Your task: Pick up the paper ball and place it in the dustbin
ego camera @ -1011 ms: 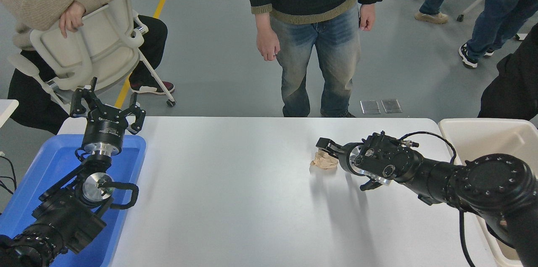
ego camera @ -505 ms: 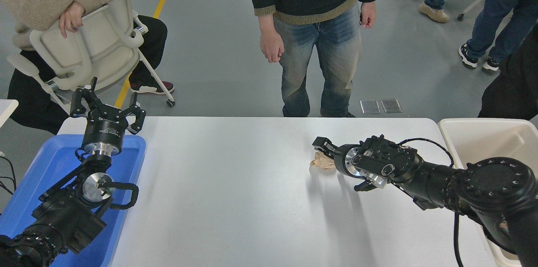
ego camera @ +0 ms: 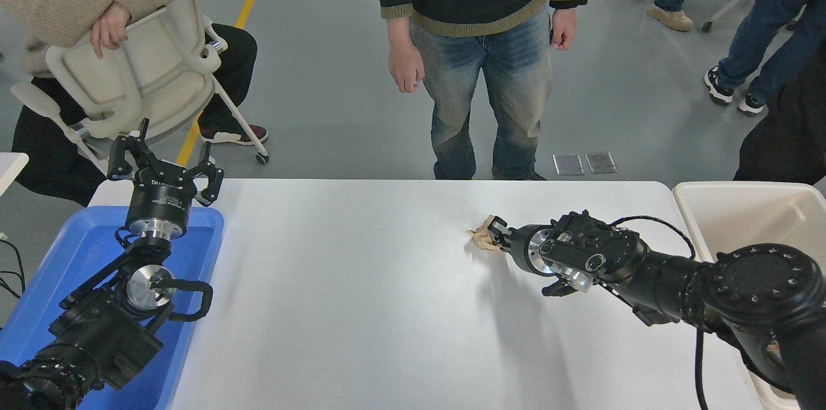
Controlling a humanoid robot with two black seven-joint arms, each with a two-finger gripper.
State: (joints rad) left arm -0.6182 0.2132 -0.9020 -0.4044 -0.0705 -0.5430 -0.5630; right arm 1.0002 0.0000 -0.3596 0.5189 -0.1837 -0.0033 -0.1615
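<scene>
The right gripper [ego camera: 495, 234] lies low over the table [ego camera: 361, 307], reaching leftward from the right edge, its fingers closed in around the paper ball [ego camera: 481, 239]. The ball sits at the very tip, touching the fingers, with its tan crumpled edge poking out to the left of them. It seems to rest on the table or just above it; I cannot tell whether it has left the surface. I judge the grip to be made, or nearly so, and the lift not yet begun.

The relation that matters now is ball to dustbin [ego camera: 742, 213]. The dustbin stands at the table's right end, well apart from the ball and behind the gripper along the arm's own line. So the carry runs back to the right, roughly along the forearm, and up over the thick rim before release. The ball is lumpy with no clear long axis, so the pinch direction matters little; a light wad may slip if held only by a fold.

The right arm is the only one near either thing. The left gripper [ego camera: 164, 168] is parked level, pointing forward, at the far left, fingers spread, over the blue tray [ego camera: 200, 229], well away from the ball.

People stand beyond the far edge, clear of the table.
</scene>
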